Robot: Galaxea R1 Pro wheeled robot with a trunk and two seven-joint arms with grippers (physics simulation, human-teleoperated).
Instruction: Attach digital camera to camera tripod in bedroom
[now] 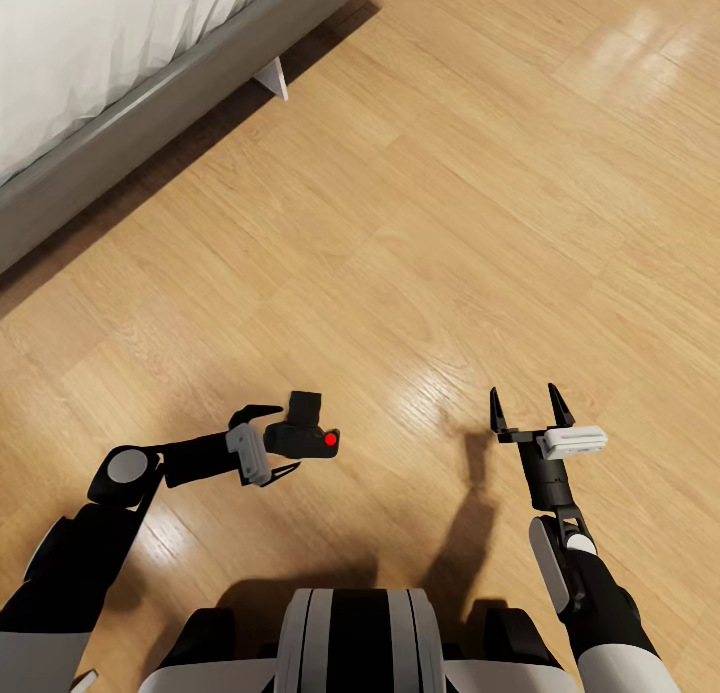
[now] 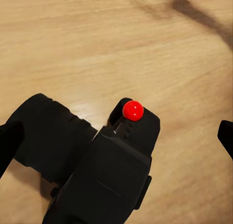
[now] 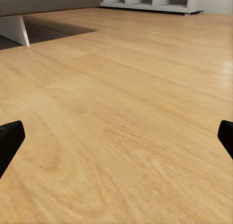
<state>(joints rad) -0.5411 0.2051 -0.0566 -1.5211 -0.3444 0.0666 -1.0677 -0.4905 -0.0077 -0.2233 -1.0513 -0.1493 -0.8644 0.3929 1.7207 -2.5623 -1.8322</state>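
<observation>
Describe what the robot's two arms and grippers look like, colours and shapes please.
Both arms are glossy black with light grey-white panels and round grey joint caps. The left gripper has thin, black, pointed fingers on a pale grey wrist block. The right gripper has two black, tapered fingers on a black base with a white, ribbed box on its side. No cables or markings are visible.

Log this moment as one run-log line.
left hand: open over camera on floor | right hand: open, empty | bed: far left | tripod: unseen
</observation>
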